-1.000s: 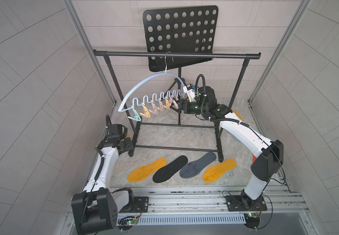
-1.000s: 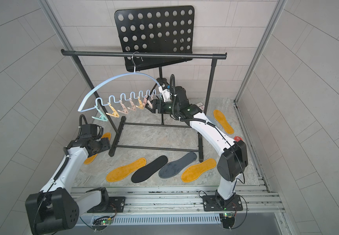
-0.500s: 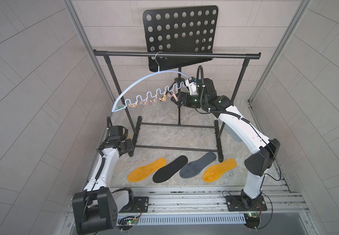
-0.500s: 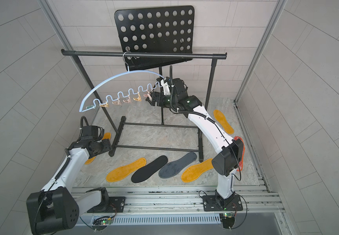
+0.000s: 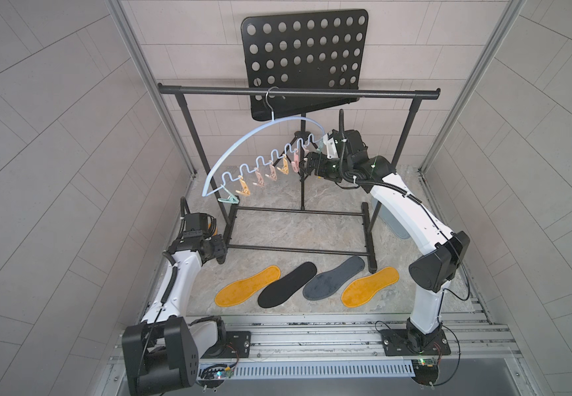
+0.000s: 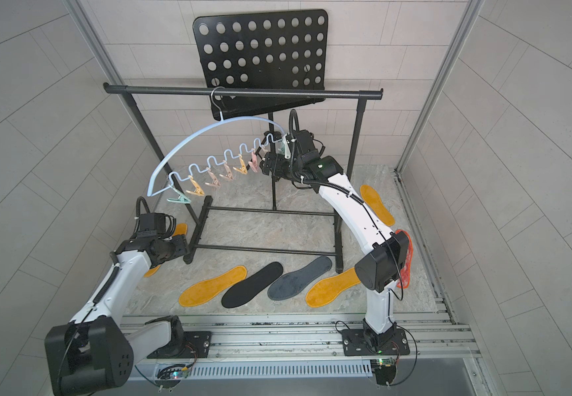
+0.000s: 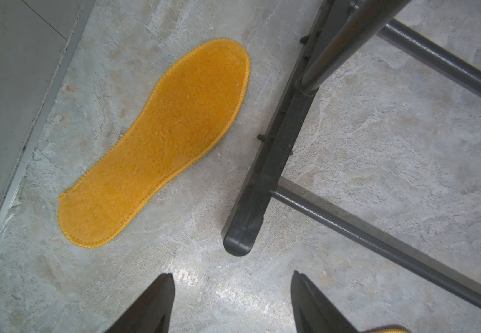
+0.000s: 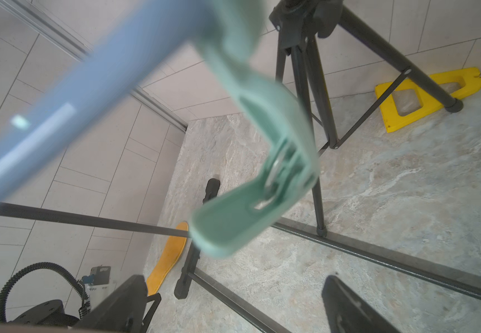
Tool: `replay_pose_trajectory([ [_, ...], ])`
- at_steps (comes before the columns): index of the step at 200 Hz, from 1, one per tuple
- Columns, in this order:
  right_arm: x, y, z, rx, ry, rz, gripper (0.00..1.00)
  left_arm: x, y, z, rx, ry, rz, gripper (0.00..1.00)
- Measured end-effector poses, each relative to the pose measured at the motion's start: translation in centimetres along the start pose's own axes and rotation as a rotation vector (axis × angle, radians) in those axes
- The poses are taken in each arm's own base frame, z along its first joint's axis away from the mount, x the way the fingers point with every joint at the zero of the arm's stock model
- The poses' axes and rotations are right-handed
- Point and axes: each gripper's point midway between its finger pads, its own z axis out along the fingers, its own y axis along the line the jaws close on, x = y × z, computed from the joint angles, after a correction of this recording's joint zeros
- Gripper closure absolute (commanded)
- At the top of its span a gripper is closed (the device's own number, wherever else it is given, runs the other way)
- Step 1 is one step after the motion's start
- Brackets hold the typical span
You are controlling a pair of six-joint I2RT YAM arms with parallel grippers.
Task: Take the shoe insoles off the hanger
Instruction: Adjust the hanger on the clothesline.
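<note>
Before rack (image 5: 298, 93), four insoles (image 5: 287, 284) (two yellow)

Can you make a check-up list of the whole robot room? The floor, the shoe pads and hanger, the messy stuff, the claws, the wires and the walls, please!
Surface: grey stone-look floor, no spills seen.
Job's things: hanger on the rack, clips all empty; insoles on the floor, four in a front row, more at the sides.
Clutter: music stand; yellow plastic piece.
Grippers: left gripper open, low by the rack's foot; right gripper open, by the mint clip.
Cables: black hoses on both arms.
Surroundings: tiled walls; metal rail in front.
</note>
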Motion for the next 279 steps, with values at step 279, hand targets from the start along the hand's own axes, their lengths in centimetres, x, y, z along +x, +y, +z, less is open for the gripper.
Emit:
replay_pose_trajectory([
  [279,-4.9,3.6,-1.8,-0.148,-0.047,0.283,0.03,0.1,0.0,-0.2,0.001,-0.014,-0.001,0.28],
])
